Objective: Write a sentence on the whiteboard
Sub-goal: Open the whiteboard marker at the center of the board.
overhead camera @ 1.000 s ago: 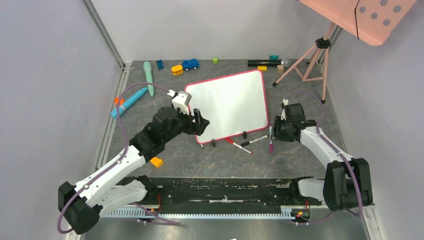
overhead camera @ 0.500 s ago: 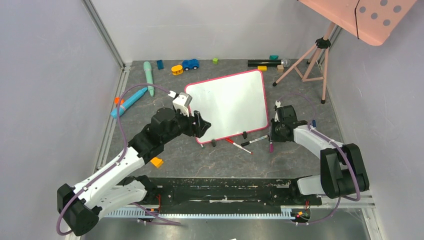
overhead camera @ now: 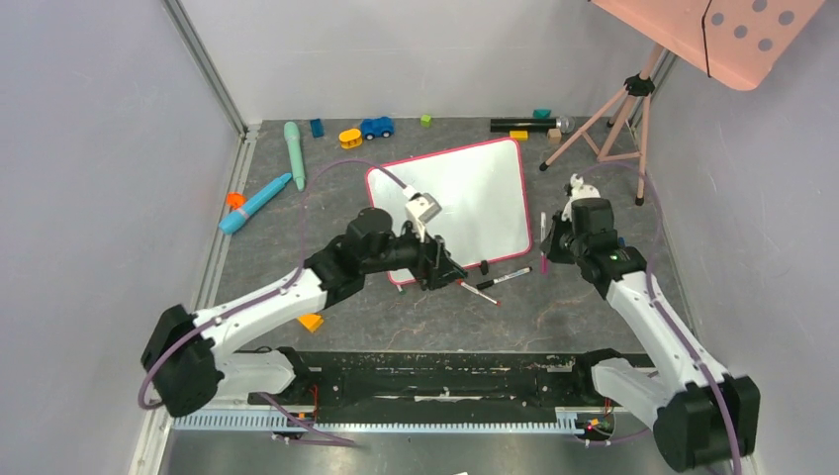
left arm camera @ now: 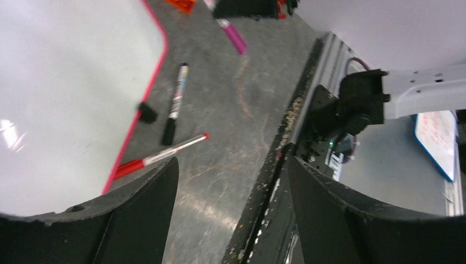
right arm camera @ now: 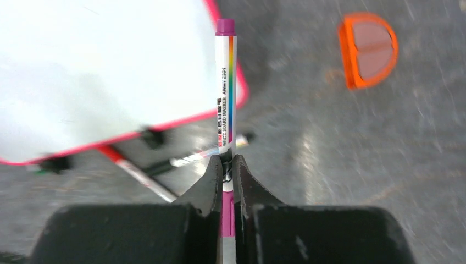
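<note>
Where whiteboard (overhead camera: 475, 193) ends, red marker (overhead camera: 480, 291) lies.

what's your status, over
Right tool shut on purple marker. Left tool open, empty, at near edge of board. Board blank, nothing written. Red marker, black marker loose by that edge.

Pale lilac walls (overhead camera: 99, 148); mottled dark-grey floor (overhead camera: 574, 317); pink tripod (overhead camera: 638, 86) at right.
</note>
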`<state>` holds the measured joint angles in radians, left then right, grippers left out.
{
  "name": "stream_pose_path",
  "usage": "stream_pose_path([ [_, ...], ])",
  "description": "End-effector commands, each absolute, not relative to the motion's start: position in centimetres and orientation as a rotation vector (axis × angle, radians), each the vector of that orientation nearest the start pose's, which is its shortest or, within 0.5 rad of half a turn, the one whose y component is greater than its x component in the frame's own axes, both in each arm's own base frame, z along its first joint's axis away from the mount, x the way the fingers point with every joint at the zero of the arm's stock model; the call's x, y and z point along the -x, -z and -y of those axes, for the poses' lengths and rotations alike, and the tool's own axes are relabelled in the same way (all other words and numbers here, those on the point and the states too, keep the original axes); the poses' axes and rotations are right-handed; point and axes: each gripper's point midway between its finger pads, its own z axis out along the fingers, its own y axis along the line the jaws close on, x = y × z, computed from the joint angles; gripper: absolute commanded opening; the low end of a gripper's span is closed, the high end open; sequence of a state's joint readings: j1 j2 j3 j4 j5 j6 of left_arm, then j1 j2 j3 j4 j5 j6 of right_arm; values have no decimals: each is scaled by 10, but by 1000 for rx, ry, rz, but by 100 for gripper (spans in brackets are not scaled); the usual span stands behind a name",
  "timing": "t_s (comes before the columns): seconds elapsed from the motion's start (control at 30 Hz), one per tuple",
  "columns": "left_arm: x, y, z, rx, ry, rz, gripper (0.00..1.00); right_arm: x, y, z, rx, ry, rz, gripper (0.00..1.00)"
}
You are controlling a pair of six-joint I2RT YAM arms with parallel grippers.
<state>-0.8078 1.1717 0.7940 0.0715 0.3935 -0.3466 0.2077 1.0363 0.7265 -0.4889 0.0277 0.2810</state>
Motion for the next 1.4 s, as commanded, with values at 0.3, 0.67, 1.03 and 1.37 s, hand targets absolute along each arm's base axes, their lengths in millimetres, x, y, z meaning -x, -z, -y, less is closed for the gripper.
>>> stream_pose_path([
  [0.3,-206,-302,413,-876,1400,-1456,79,-286,-319,-161,104,-955,-1639,0],
  [0.67,-216,-308,426,-797,1463,-1462,69,-262,-344,-174,172,-1090,-1489,0],
  [1.03,-214,-318,433,-736,1515,-1437,40,-245,-345,-180,226,-1139,-1486,0],
  [1.37,-219,-323,442,-732,1431,-1437,5,-243,-349,-181,287,-1097,-1519,7],
])
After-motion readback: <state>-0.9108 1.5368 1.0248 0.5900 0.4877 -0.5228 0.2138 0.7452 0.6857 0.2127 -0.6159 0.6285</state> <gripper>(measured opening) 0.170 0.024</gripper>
